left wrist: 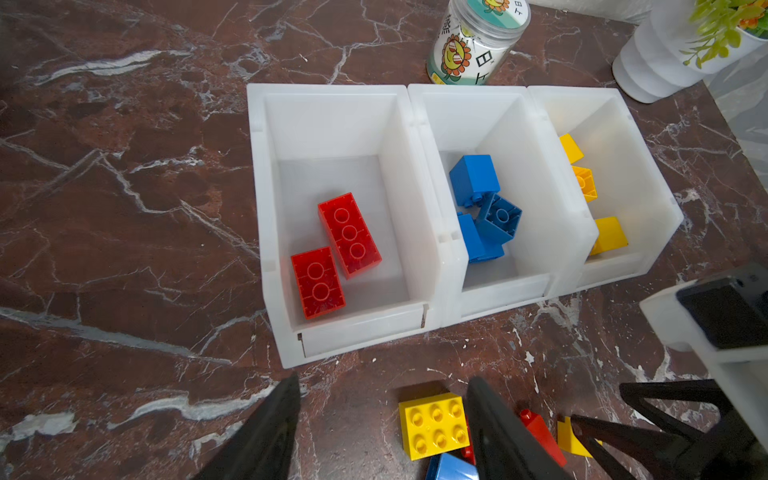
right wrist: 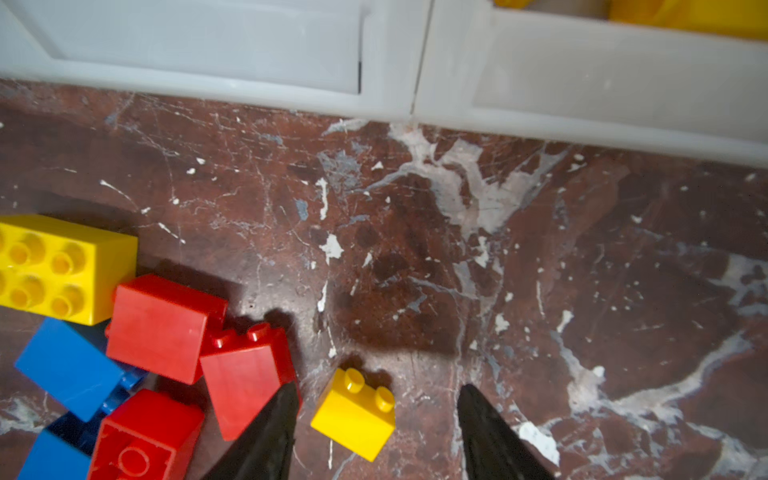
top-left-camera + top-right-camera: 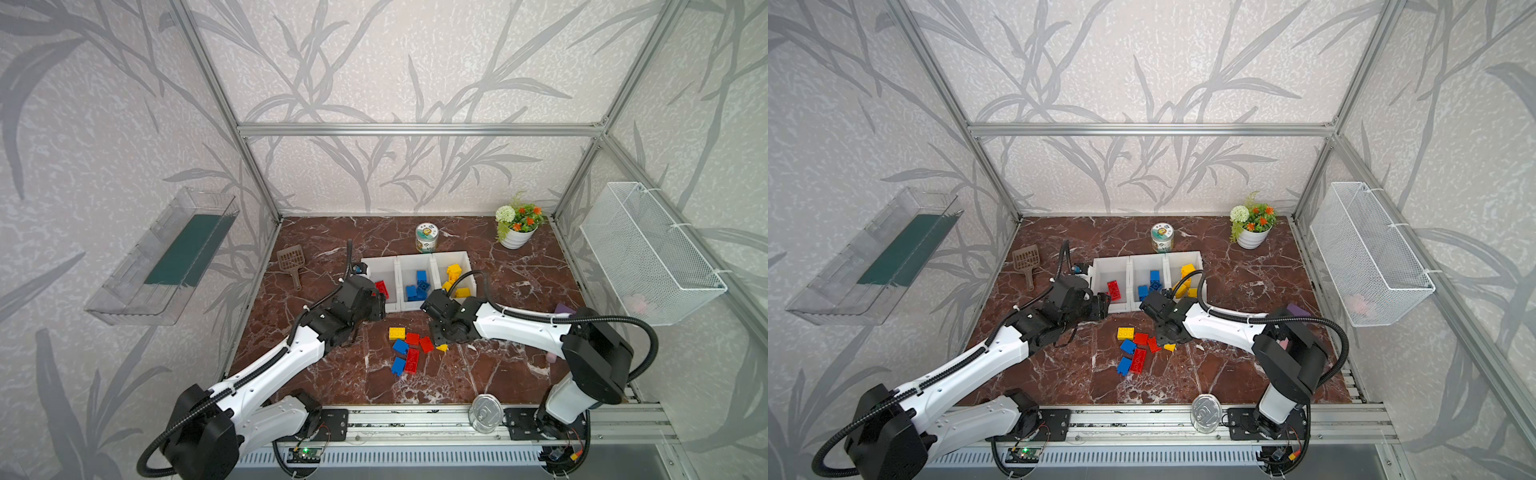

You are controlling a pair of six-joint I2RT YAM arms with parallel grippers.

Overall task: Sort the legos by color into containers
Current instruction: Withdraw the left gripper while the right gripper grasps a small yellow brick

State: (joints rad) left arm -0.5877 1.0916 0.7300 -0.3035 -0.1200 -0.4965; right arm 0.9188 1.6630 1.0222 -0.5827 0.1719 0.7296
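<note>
1. The right fingers (image 2: 266, 440) stand apart and hold nothing. A small yellow two-stud brick (image 2: 353, 415) lies on the surface in the gap between them, and as far as the wrist view shows it touches neither.
2. The left fingers (image 1: 266, 432) are also spread and empty. They hang over bare surface just in front of the row of white bins (image 1: 328, 88), at its red end.
3. The unsorted legos (image 3: 411, 345) lie in a loose cluster just in front of the same row: a yellow six-stud brick (image 2: 54, 270), three red bricks and two blue ones. The small yellow brick sits at the cluster's edge, slightly apart.
4. In the row, the bin at the left arm's end holds two red bricks (image 1: 349, 235), the middle bin holds blue bricks, and the bin at the right arm's end holds yellow ones.
5. Step in hand, as I judge it: the right arm is lining up to pick the small yellow brick, and the sort looks about halfway through.
6. The next move calls for closing squarely on that brick's flat sides, clear of the neighbouring red brick, then lifting it over the front wall of the yellow bin.
</note>
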